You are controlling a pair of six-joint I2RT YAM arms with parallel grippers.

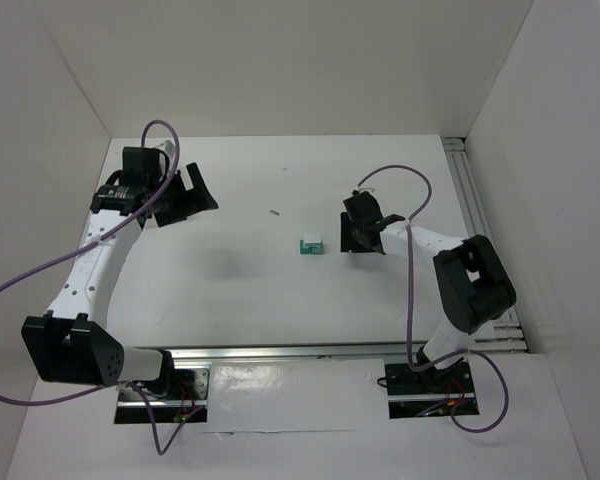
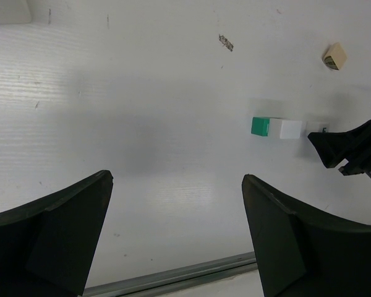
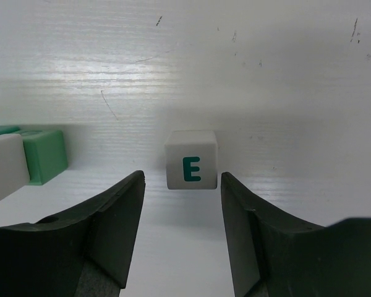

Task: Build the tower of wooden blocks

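A plain white cube sits on top of two teal-green cubes, mid-table; the top view shows the stack. In the right wrist view the teal cubes and white cube sit at the left. Another white cube with a green E rests on the table between my right gripper's closing fingertips. A small tan block lies farther off. My left gripper stands wide open over bare table, far left. A small stack is standing.
The right gripper shows as a dark tip just right of the cube stack. A small dark scrap lies on the table. A metal rail runs along the near edge, another rail along the right. White walls enclose the table.
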